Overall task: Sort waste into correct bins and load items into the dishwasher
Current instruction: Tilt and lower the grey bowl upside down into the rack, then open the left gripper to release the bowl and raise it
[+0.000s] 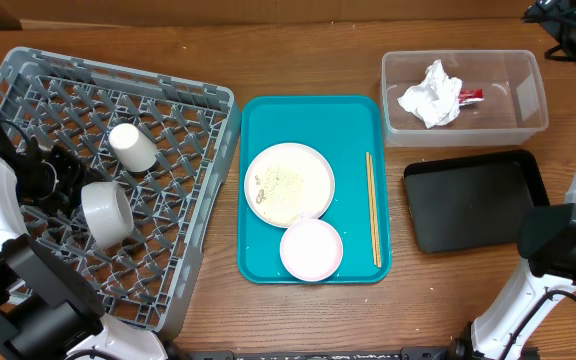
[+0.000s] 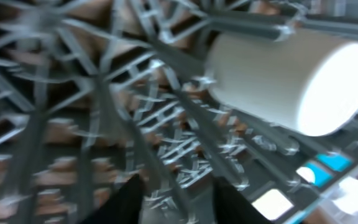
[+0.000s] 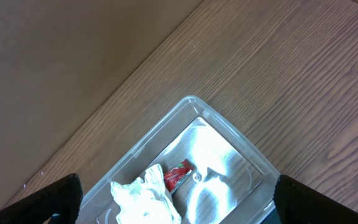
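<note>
In the grey dishwasher rack (image 1: 183,120) lie the white cup (image 1: 131,146) and the white bowl (image 1: 106,212). My left gripper (image 1: 48,168) sits low over the rack floor just left of them. In its blurred wrist view the gripper (image 2: 179,194) is open with only lattice between its fingers, and the cup (image 2: 291,81) is ahead to the right. The clear tub (image 1: 513,70) holds the napkin (image 1: 430,93) and red wrapper (image 1: 471,96). My right gripper (image 3: 179,208) hangs wide open above that tub (image 3: 229,134). Beside the tub is the black tray (image 1: 476,200).
A teal serving tray (image 1: 353,120) in the middle carries the white plate (image 1: 308,160) with rice crumbs (image 1: 282,184), the small pinkish bowl (image 1: 311,249) and chopsticks (image 1: 372,208). The right arm's base (image 1: 558,240) stands right of the black tray.
</note>
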`<state>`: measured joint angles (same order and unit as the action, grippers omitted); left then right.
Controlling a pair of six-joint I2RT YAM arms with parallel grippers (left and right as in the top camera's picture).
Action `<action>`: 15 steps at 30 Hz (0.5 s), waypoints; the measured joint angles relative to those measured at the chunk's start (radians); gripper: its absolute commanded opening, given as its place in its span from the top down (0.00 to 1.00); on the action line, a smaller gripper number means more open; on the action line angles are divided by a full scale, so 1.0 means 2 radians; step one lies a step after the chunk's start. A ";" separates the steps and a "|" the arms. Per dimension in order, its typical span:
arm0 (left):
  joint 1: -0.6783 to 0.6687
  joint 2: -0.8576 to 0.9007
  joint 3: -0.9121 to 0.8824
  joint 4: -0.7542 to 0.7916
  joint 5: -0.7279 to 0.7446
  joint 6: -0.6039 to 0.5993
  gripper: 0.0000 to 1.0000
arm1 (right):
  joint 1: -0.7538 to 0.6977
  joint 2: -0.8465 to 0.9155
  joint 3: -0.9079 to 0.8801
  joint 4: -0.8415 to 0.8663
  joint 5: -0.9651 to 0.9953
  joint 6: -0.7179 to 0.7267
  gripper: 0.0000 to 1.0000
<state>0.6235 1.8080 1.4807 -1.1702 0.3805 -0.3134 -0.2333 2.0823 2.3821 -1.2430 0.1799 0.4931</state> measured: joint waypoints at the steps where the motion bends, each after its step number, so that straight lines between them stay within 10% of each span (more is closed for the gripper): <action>1: 0.000 0.001 0.009 -0.009 -0.013 -0.001 0.47 | 0.000 0.000 0.000 0.000 0.000 0.000 0.00; 15: 0.000 0.002 0.142 -0.075 -0.133 -0.018 0.49 | 0.000 0.000 0.000 0.000 0.000 0.000 0.00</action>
<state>0.6235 1.8118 1.7645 -1.3209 0.1143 -0.3496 -0.2329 2.0823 2.3821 -1.2434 0.1799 0.4931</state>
